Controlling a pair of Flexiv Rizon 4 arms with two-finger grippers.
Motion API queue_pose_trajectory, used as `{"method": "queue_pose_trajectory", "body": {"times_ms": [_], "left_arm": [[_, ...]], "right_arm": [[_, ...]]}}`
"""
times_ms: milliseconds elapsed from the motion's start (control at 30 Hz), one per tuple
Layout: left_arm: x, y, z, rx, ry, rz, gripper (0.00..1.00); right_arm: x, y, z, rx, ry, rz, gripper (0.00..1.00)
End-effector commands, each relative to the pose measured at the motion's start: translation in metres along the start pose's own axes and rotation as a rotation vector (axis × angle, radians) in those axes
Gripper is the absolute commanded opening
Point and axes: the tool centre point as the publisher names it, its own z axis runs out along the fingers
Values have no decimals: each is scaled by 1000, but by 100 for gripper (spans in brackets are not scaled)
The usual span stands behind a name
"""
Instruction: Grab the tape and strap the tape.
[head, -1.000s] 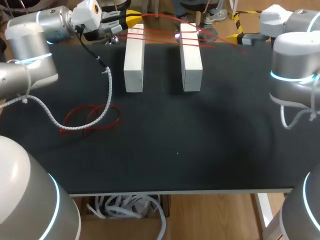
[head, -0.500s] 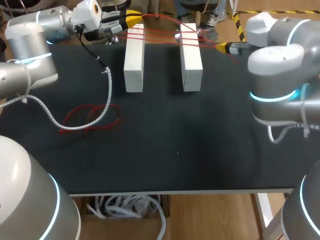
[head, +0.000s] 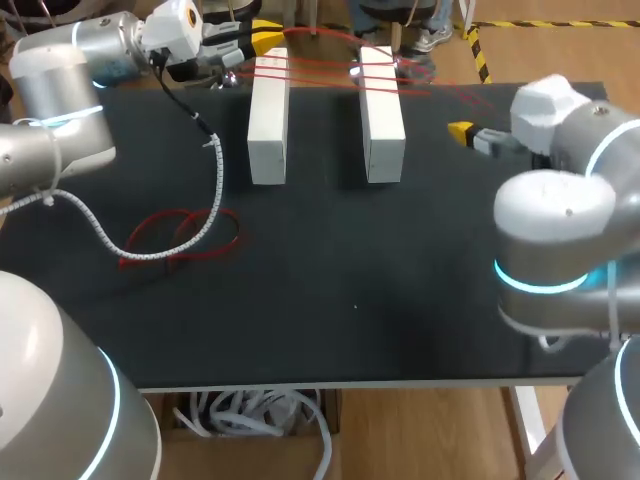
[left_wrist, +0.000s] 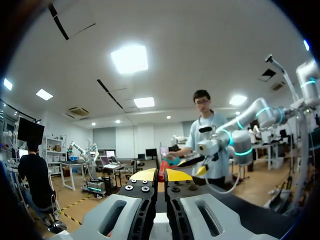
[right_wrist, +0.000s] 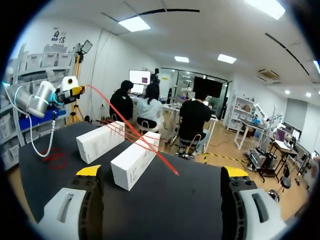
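Plainly the right gripper (right_wrist: 162, 171) is the one nearer the loose end: its fingers stand wide apart, holding nothing. The red tape (right_wrist: 145, 142) runs away ahead of it, its long axis leading from the gap between those fingers, over the two white blocks (right_wrist: 132, 162), to the left gripper (left_wrist: 158, 175), whose yellow tips are pressed together on the tape's far end. The free tail stops just ahead of the right gripper, touching neither finger. I judge the coming move needs that gripper brought forward, one finger on either side of the strand.
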Motion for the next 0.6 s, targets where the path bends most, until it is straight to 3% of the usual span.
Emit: {"method": "queue_pose_trajectory", "body": {"times_ms": [33,133,300,600], "left_arm": [[1,1,0,2,-2,3,0],[1,1,0,2,-2,3,0],[1,1,0,2,-2,3,0],[1,1,0,2,-2,3,0]], "right_arm": [[11,-13,-22,-169,-67,27,100],[14,-19,-34,-187,-110,70,100],[18,-26,-30,-167,-183,181,100],[22,-33,-27,-35,-172,487,100]]}}
